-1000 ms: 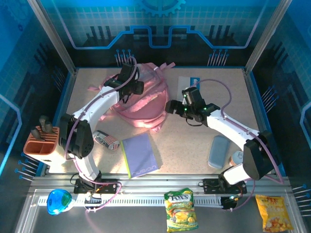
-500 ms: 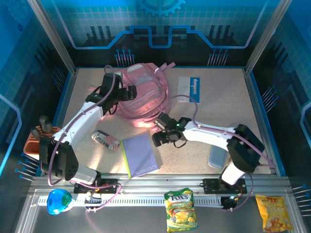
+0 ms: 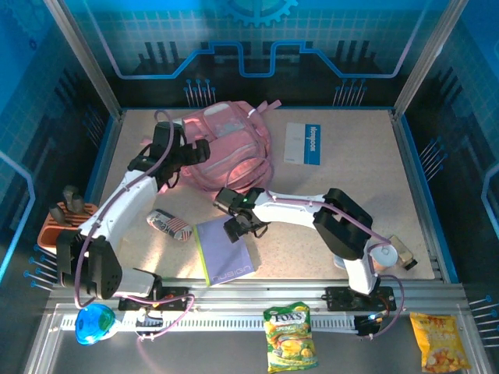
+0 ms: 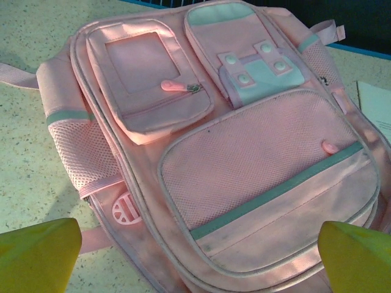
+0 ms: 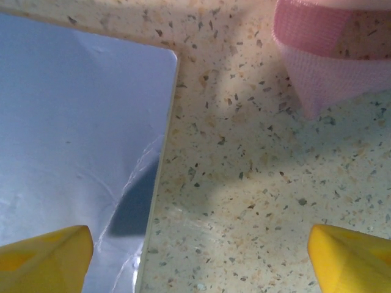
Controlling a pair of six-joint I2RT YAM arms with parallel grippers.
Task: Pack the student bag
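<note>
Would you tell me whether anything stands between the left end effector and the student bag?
Nothing visible does. The open left end effector sits right beside the student bag, whose front pockets lie straight ahead between its fingers in the wrist view.

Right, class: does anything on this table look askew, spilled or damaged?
Nothing is spilled. The purple notebook lies skewed to the table edge, and its cover has a small crease near one side.
</note>
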